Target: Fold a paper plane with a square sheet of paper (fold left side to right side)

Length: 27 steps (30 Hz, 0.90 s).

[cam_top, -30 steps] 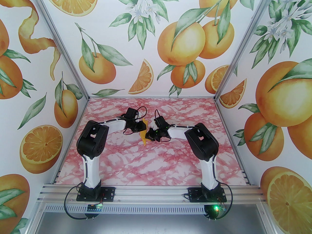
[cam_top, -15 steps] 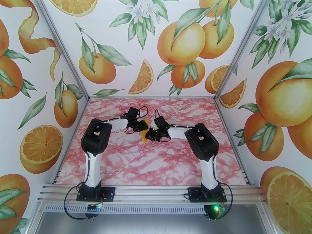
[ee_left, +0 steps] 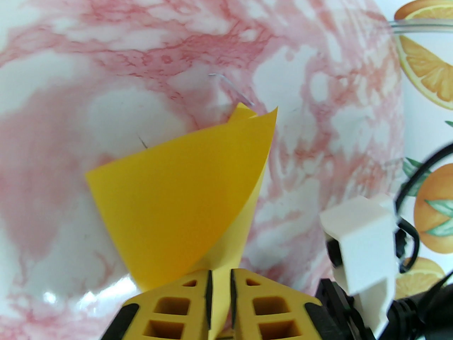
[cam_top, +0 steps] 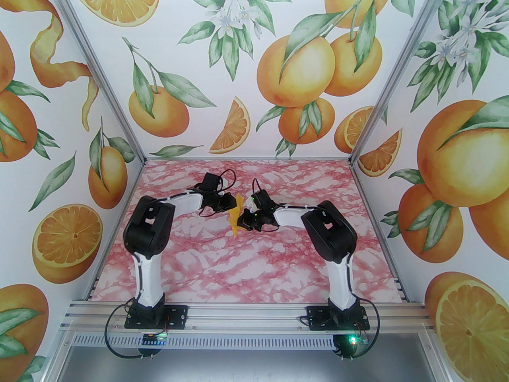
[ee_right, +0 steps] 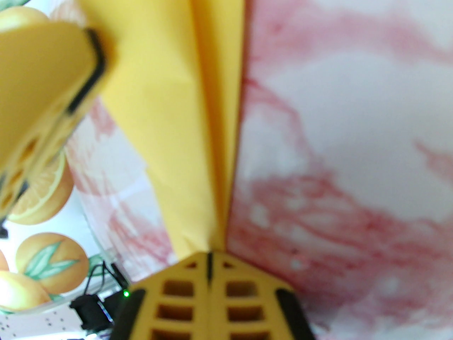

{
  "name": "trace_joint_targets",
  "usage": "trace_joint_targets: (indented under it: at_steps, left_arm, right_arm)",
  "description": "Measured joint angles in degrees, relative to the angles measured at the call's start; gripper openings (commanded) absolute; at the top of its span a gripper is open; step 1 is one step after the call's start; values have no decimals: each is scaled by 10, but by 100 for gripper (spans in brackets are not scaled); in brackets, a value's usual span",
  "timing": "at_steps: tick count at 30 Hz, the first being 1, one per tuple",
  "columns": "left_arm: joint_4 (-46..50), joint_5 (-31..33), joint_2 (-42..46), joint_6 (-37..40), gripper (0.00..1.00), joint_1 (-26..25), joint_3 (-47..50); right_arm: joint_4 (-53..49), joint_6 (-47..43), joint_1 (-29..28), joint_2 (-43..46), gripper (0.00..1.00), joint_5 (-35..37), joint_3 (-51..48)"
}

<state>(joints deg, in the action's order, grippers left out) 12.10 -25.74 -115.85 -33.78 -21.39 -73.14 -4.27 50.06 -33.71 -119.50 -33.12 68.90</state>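
Left tool (ee_left: pixel 221 273) farther left; paper (ee_left: pixel 184 197) yellow, curled, creased.

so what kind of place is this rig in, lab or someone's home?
Probably a purpose-built robot test cell, not a home: aluminium frame posts, walls papered with printed oranges, and the left arm and right arm bolted to a rail at the near edge.

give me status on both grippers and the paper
Left gripper slightly open over paper, right gripper shut on it. Paper partly folded, lying on the table between them. Nothing seen in the way.
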Motion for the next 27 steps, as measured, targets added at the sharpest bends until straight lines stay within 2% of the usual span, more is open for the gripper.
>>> trace_joint_targets:
  at_steps: [5, 19, 27]
  left_arm:
    - [-7, 2, -19, -9, 7, -1, 9]
    - [-9, 2, -29, -1, 7, -4, 6]
    - [-10, 1, -29, 12, 7, -4, 6]
  right_arm:
    - [-9, 0, 0, 0, 0, 2, 6]
    - [-81, -7, 26, 7, 0, 33, 58]
    - [-120, -26, 36, -32, 0, 43, 174]
